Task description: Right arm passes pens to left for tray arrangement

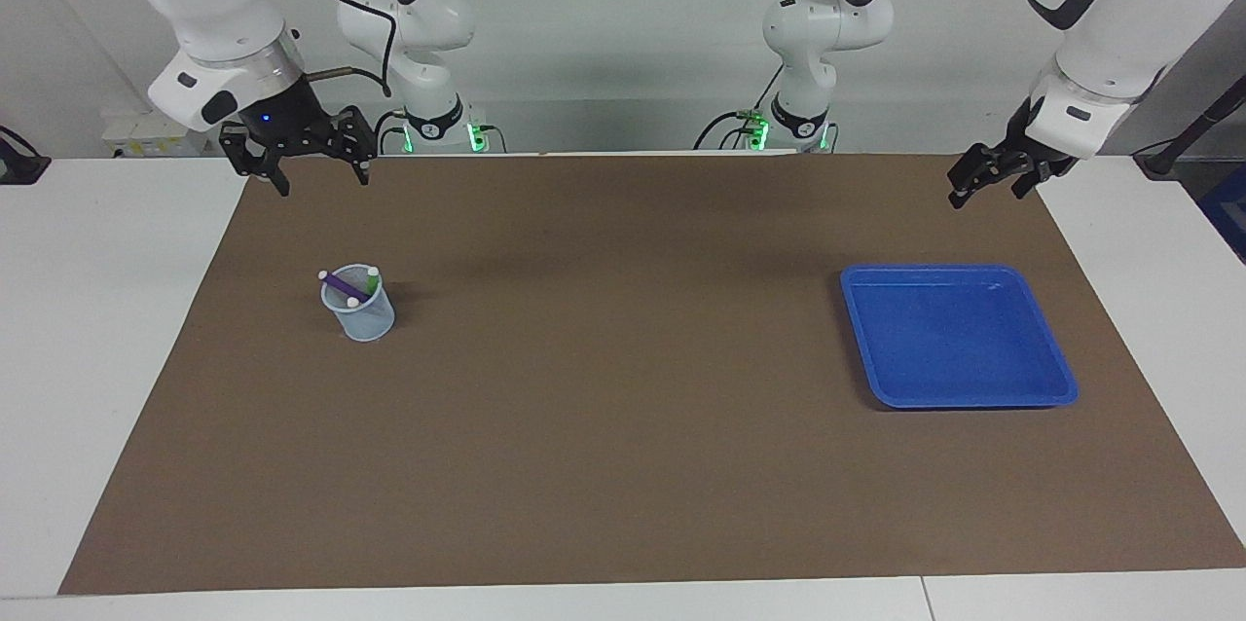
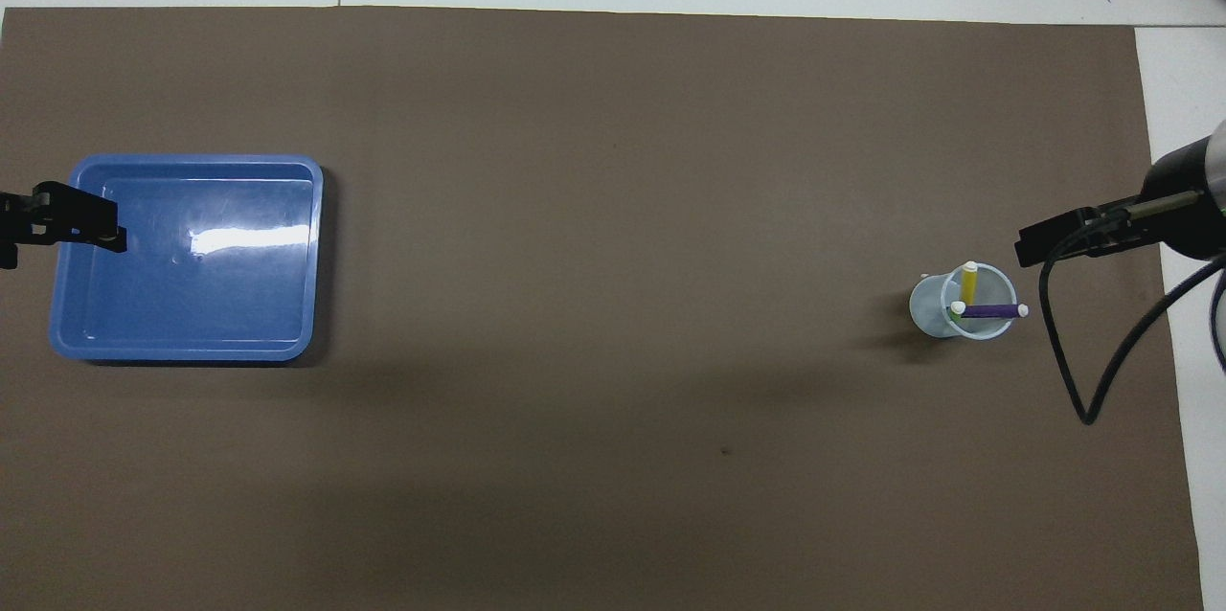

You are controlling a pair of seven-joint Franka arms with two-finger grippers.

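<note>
In the facing view's left-centre, three pens (image 1: 348,287) are standing in a translucent cup (image 1: 360,314), light, stiff, slippery; gripping a protruding shaft looks best. Right gripper (image 1: 316,175) upper left and left gripper (image 1: 988,185) upper right are hanging released above the table.

Both arms are parked up in the air, nothing gripped. The right gripper (image 1: 310,164) is held over the mat's corner at the robots' edge, fingers spread wide and pointed down. The left gripper (image 1: 995,175) is hung over the other robot-side corner, pointed down, fingers apart too.
</note>
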